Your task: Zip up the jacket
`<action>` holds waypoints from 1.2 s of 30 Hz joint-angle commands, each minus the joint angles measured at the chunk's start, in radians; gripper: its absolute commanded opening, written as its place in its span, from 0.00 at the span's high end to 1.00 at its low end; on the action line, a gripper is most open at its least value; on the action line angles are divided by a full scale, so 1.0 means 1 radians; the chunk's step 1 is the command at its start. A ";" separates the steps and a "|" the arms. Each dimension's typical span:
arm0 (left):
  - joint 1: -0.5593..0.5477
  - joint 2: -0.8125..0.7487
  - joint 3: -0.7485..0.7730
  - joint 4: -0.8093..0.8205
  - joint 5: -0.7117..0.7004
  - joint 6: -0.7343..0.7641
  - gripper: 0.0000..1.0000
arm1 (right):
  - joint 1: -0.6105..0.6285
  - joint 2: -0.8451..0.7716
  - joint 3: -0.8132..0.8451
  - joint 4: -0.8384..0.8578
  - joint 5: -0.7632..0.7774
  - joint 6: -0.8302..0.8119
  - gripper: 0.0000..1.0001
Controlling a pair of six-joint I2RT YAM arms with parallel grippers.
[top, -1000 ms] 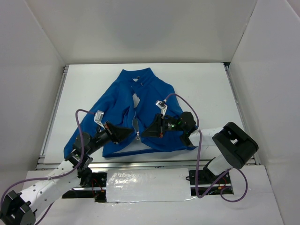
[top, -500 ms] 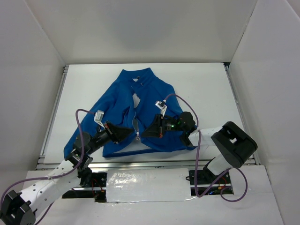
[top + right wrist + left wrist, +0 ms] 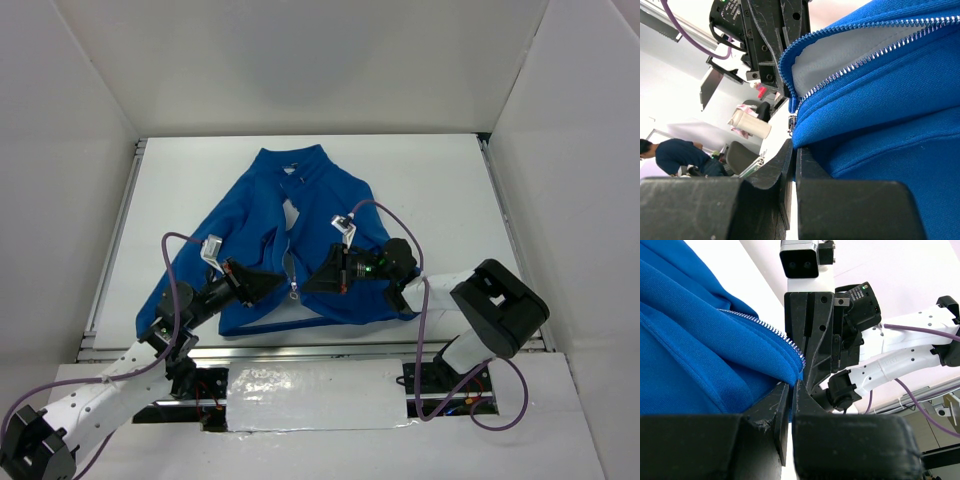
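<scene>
Since the jacket (image 3: 320,215) takes up the middle of the table (image 3: 440,170), here's how it lies: front side up, collar toward the far edge, hem along the near edge. Its long axis runs near-to-far, pretty much straight.

Starting at the left, one sleeve angles out toward the near-left corner, and its cuff end is hidden under the left arm. The left gripper (image 3: 272,283) comes in high over the hem. In its wrist view the fingers are pressed together right at the tip, with the blue front edge pinched between them.

Between the two grippers sits the zipper (image 3: 291,262). The small metal pull (image 3: 293,294) is down by the hem. Above that the front gapes, with pale lining showing between the two rows of teeth, and the right wrist view shows those rows spread apart too.

The right gripper (image 3: 312,282) faces the left one from the other side of the zipper, tips nearly meeting. Its fingers are also closed, and the blue hem edge runs into the slit between them. How much cloth is actually caught I can't really tell.

Further right, the other sleeve is mostly buried under the right arm and its purple cable (image 3: 425,300). There's a tiny tag-looking thing inside the collar, way too small to read. A blurry person (image 3: 670,155) shows in the background of the right wrist view.
</scene>
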 commanded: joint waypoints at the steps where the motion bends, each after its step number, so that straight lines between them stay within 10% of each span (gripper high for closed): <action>1: 0.001 -0.003 0.049 0.074 0.022 -0.008 1.00 | -0.001 -0.013 0.034 0.359 -0.014 0.000 1.00; 36: 0.001 0.038 0.026 0.166 0.114 -0.083 1.00 | -0.030 -0.047 0.092 0.325 -0.069 -0.003 1.00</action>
